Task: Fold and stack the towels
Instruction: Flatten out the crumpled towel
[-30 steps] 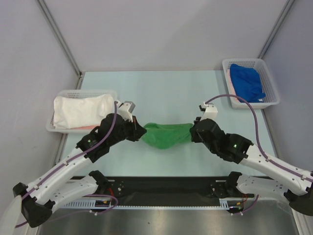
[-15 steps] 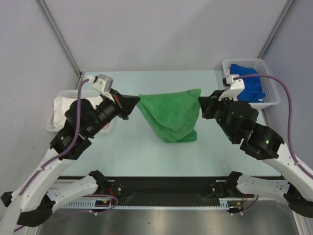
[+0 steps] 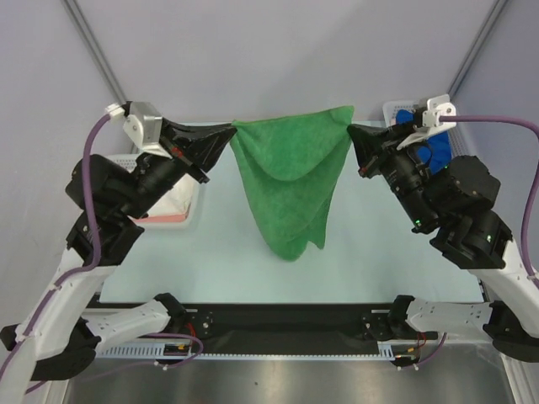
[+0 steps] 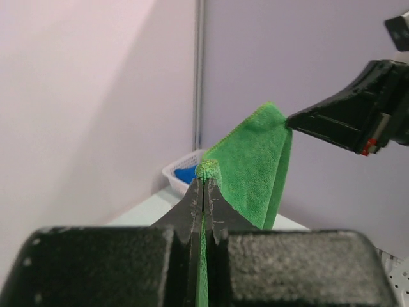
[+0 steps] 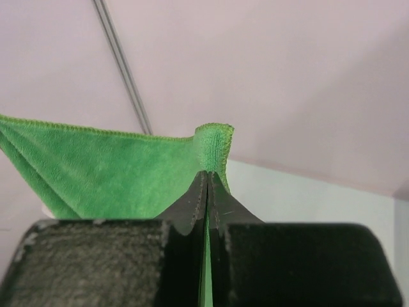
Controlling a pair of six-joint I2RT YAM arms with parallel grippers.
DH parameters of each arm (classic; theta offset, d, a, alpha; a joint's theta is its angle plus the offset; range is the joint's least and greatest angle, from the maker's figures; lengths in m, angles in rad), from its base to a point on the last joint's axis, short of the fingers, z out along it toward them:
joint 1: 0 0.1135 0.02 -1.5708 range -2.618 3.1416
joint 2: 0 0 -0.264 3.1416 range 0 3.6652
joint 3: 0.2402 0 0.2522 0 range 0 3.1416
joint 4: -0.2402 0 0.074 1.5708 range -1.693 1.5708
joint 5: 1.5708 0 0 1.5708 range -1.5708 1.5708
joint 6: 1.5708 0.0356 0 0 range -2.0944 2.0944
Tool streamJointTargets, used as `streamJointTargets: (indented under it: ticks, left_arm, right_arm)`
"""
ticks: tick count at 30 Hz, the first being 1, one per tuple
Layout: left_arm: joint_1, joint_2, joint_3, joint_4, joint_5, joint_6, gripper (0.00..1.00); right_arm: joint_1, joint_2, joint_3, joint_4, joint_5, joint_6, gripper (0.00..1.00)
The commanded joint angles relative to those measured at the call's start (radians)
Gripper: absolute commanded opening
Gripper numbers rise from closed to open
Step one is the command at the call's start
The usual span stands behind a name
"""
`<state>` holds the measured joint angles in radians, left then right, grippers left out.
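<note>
Now both grippers are shut tight on the green towel (image 3: 290,181): the left gripper (image 3: 229,132) pinches one top corner, the right gripper (image 3: 351,131) the other. The towel hangs in the air betw. them, above the table (image 3: 227,261). Its top edge sags a bit and the lower part tapers to a point, so it is not spread flat. The blue towel (image 3: 437,153) lies in the basket (image 3: 389,109) at far right. Step in hand, I think: opening out the green towel before the 1st fold. Next move prob. needs both arms to go down together, corners kept apart, so the cloth lands flat w/o wrinkles.
</note>
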<state>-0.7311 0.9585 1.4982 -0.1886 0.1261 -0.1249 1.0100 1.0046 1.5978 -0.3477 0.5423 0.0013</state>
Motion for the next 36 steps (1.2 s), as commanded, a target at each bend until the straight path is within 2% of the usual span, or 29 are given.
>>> streamJointTargets:
  ticks: [1, 4, 7, 13, 19, 21, 22, 23, 24, 26, 27, 29, 32, 33, 36]
  left_arm:
    - [-0.004, -0.038, 0.043, 0.095, 0.128, 0.062, 0.00]
    - [-0.005, -0.070, 0.043, 0.117, 0.185, 0.065, 0.00]
    - [-0.004, -0.084, 0.054, 0.117, 0.182, 0.067, 0.00]
    - [-0.004, -0.047, 0.082, 0.103, 0.110, 0.074, 0.00]
    - [0.010, 0.034, 0.111, 0.100, 0.026, 0.103, 0.00]
    - [0.085, 0.078, 0.093, 0.138, 0.068, 0.050, 0.00]
    - [0.120, 0.094, 0.056, 0.159, 0.102, 0.022, 0.01]
    - [0.155, 0.129, 0.034, 0.184, 0.166, -0.037, 0.00]
    - [0.215, 0.143, 0.008, 0.261, 0.191, -0.057, 0.00]
    - [0.260, 0.208, -0.056, 0.325, 0.231, -0.100, 0.00]
    - [0.310, 0.239, -0.070, 0.389, 0.251, -0.123, 0.00]
    - [0.361, 0.351, -0.088, 0.492, 0.312, -0.192, 0.00]
    - [0.436, 0.472, -0.078, 0.613, 0.320, -0.229, 0.00]
    - [0.450, 0.571, -0.064, 0.636, 0.320, -0.237, 0.00]
    - [0.499, 0.727, 0.046, 0.683, 0.317, -0.266, 0.00]
  right_arm:
    - [0.030, 0.002, 0.080, 0.075, -0.018, -0.115, 0.00]
    - [0.048, -0.001, 0.108, 0.075, -0.024, -0.124, 0.00]
    - [0.058, -0.003, 0.140, 0.066, -0.031, -0.123, 0.00]
    - [0.059, 0.063, 0.224, 0.026, 0.024, -0.141, 0.00]
    - [0.027, 0.118, 0.223, 0.033, 0.053, -0.164, 0.00]
    - [-0.083, 0.140, 0.215, 0.012, -0.011, -0.095, 0.00]
    - [-0.149, 0.161, 0.208, -0.011, -0.133, -0.051, 0.00]
    - [-0.275, 0.170, 0.197, -0.014, -0.204, -0.014, 0.00]
    - [-0.344, 0.176, 0.150, -0.004, -0.266, 0.053, 0.00]
    - [-0.450, 0.222, 0.114, 0.045, -0.434, 0.103, 0.00]
    - [-0.547, 0.254, 0.097, 0.061, -0.493, 0.129, 0.00]
    - [-0.621, 0.354, 0.087, 0.130, -0.614, 0.175, 0.00]
    - [-0.705, 0.512, 0.094, 0.243, -0.674, 0.203, 0.00]
    - [-0.735, 0.553, 0.103, 0.272, -0.692, 0.209, 0.00]
    - [-0.772, 0.742, 0.197, 0.335, -0.731, 0.252, 0.00]
